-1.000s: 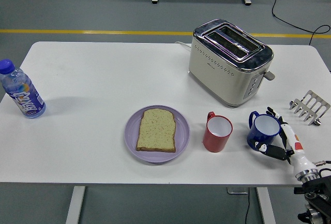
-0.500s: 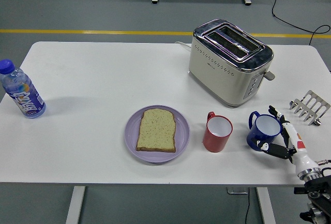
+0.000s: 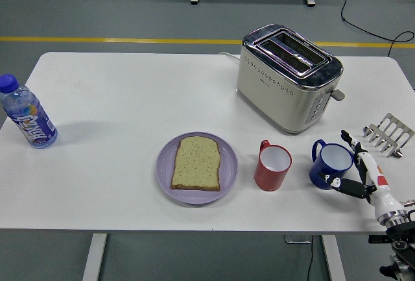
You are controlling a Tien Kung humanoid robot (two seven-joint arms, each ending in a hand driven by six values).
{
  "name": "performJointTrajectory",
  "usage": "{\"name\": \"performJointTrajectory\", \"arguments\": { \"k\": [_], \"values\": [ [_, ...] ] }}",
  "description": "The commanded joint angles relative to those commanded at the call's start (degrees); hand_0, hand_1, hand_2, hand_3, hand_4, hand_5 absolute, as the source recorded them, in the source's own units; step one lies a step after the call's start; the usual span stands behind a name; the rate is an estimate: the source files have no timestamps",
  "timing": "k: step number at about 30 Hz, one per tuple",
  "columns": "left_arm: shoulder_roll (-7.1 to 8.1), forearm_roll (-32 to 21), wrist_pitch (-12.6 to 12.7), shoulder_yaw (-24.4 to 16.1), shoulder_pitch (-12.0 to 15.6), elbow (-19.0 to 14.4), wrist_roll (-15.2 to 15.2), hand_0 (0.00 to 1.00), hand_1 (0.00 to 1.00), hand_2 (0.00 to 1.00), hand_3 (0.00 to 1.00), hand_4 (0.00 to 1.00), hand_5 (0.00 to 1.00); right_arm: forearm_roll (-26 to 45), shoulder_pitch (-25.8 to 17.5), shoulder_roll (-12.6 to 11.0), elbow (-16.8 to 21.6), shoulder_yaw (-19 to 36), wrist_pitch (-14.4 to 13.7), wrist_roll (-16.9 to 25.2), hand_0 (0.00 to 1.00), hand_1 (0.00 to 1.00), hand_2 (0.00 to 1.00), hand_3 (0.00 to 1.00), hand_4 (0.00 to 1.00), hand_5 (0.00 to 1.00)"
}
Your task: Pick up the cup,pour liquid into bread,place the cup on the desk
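We see a blue cup (image 3: 330, 164) standing upright near the table's (image 3: 130, 99) right front edge, glossy like glazed ceramic, with a white inside and a loop handle on its left side. Our right hand (image 3: 362, 171) sits just beside it on the right, white and black fingers (image 3: 347, 186) spread and relaxed around its right flank; whether they touch the wall we cannot tell, and they hold nothing.

To the cup's left stands a red mug (image 3: 272, 167), also white within, its handle toward the far left. Further left, a slice of bread (image 3: 196, 162), pale and speckled with a brown crust, lies flat on a round lilac plate (image 3: 165, 171).

Behind the mugs a cream two-slot toaster (image 3: 287, 76) with a polished chrome top sits at an angle. A small metal toast rack (image 3: 388, 134) lies near the right edge, and a clear plastic bottle (image 3: 26, 115) with a blue cap stands at the far left.
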Motion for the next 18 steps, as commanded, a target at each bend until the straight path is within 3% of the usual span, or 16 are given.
{"name": "performJointTrajectory", "arguments": {
  "k": [12,18],
  "values": [
    [0.04,-0.1,0.0,0.0,-0.1,0.0,0.0,0.690,0.756,0.773,0.611,0.396,0.998,-1.8,-1.6,-1.0,2.9,2.4,0.0,-0.6,0.968,0.836,0.989,0.998,0.948,0.027],
    [-0.06,0.2,0.1,-0.3,0.0,0.1,0.1,0.690,0.756,0.773,0.611,0.396,0.998,-3.2,-3.0,-2.1,8.0,4.2,0.2,-1.5,0.968,0.836,0.987,0.998,0.949,0.033]
  ]
}}
